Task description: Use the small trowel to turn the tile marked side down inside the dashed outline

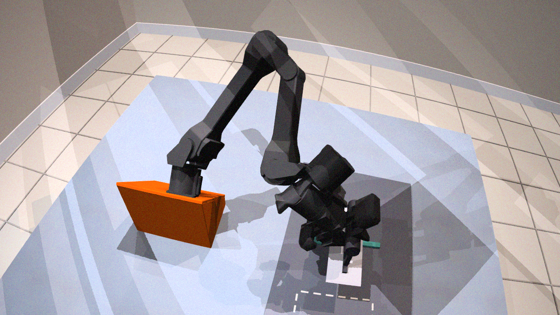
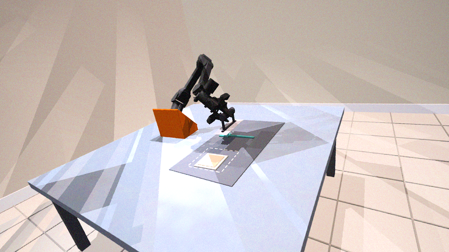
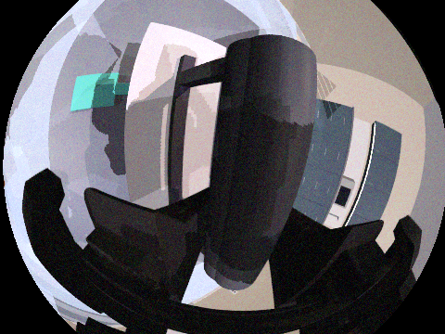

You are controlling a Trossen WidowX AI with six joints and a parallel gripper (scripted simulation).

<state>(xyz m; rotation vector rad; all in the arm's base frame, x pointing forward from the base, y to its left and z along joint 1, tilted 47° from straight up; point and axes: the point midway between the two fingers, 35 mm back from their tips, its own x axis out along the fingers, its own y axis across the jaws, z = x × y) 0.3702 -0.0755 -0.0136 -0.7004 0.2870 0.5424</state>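
Trowel (image 1: 335, 276) (image 2: 232, 126) (image 3: 266, 139) blade-first, long axis toward the dashed outline (image 1: 317, 293) (image 2: 231, 150).

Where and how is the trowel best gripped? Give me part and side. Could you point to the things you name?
Probably best by its thick handle (image 1: 353, 247) (image 2: 232, 110) (image 3: 266, 139), coming down from above with jaws closing across it: the rounded grip rises clear of the low, thin blade (image 2: 228, 126) (image 3: 177, 134).
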